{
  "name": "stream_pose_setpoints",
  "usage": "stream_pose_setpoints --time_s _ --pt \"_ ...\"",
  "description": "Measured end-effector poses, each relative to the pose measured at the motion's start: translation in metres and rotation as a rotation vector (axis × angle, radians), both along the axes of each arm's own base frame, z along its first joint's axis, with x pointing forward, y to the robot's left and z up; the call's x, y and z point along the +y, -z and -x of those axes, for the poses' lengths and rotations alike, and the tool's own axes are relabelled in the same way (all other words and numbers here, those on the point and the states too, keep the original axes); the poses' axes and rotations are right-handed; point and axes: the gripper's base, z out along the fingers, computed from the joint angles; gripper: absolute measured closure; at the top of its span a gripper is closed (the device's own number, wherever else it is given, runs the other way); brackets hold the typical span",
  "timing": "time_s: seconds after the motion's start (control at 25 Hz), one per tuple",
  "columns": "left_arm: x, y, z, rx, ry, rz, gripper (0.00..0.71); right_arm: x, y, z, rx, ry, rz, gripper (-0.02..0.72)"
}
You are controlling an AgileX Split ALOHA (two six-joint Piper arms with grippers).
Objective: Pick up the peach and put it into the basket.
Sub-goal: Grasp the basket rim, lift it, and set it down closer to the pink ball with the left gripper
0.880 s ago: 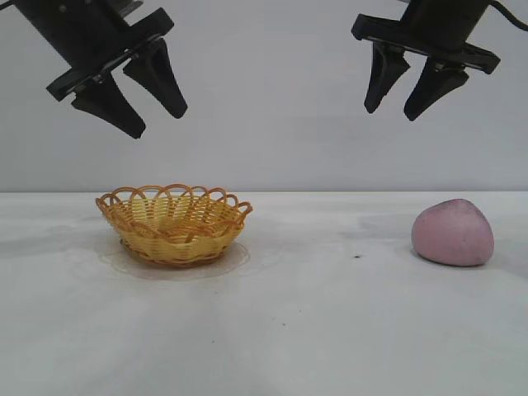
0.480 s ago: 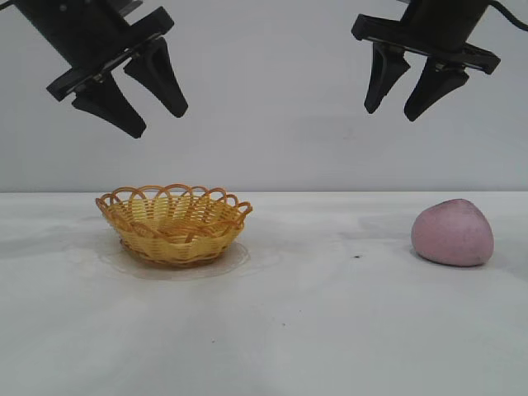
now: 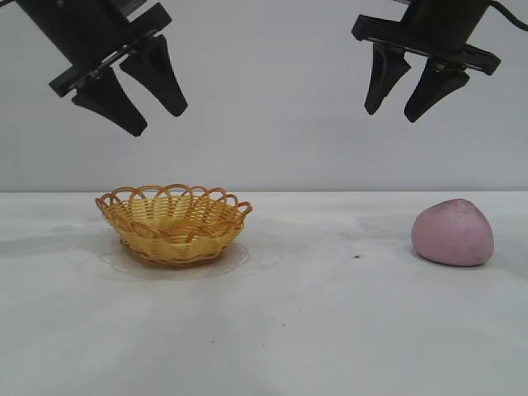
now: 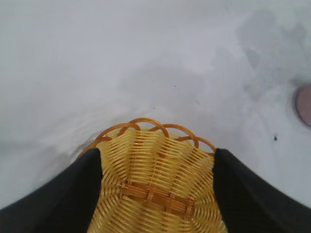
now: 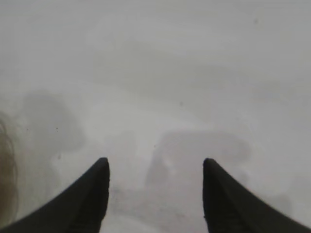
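The dusty-pink peach (image 3: pixel 453 233) lies on the white table at the right in the exterior view; a sliver of the peach (image 4: pixel 304 104) shows at the edge of the left wrist view. The yellow-orange wicker basket (image 3: pixel 174 223) stands at the left, empty. High above it hangs my left gripper (image 3: pixel 158 122), open and holding nothing; the basket (image 4: pixel 158 189) shows between its fingers in the left wrist view. My right gripper (image 3: pixel 391 116) hangs open high above the table, above and left of the peach, with only bare table between its fingertips (image 5: pixel 103 167).
The white table (image 3: pixel 313 330) runs flat in front of a plain pale wall. A small dark speck (image 3: pixel 357 256) lies on the table left of the peach.
The left gripper has shifted very slightly; nothing else has moved.
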Motion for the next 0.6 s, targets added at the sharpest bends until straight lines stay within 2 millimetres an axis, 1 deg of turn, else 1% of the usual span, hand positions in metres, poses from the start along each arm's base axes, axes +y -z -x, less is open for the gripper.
stream_pose_setpoints --time_s 0.24,0.32,0.4,0.48,0.56,0.6 --pt "0.010 -0.022 -0.004 -0.005 0.133 -0.221 0.292 0.000 0.000 0.000 0.000 0.000 0.000 0.342" --pt "0.017 -0.027 -0.004 0.010 0.165 -0.322 0.292 0.000 0.000 0.000 0.000 0.000 0.000 0.342" --pt "0.017 -0.028 -0.008 0.048 0.187 -0.407 0.292 0.000 0.001 -0.001 0.002 -0.001 0.002 0.342" --pt "0.014 -0.027 -0.013 0.100 0.206 -0.465 0.292 0.000 0.006 -0.001 0.019 -0.004 0.005 0.342" --pt "0.004 -0.022 -0.019 0.144 0.231 -0.488 0.292 0.001 0.012 -0.001 0.045 -0.009 0.008 0.342" --pt "-0.002 -0.022 -0.022 0.150 0.243 -0.495 0.292 0.001 0.014 -0.001 0.054 -0.011 0.010 0.342"
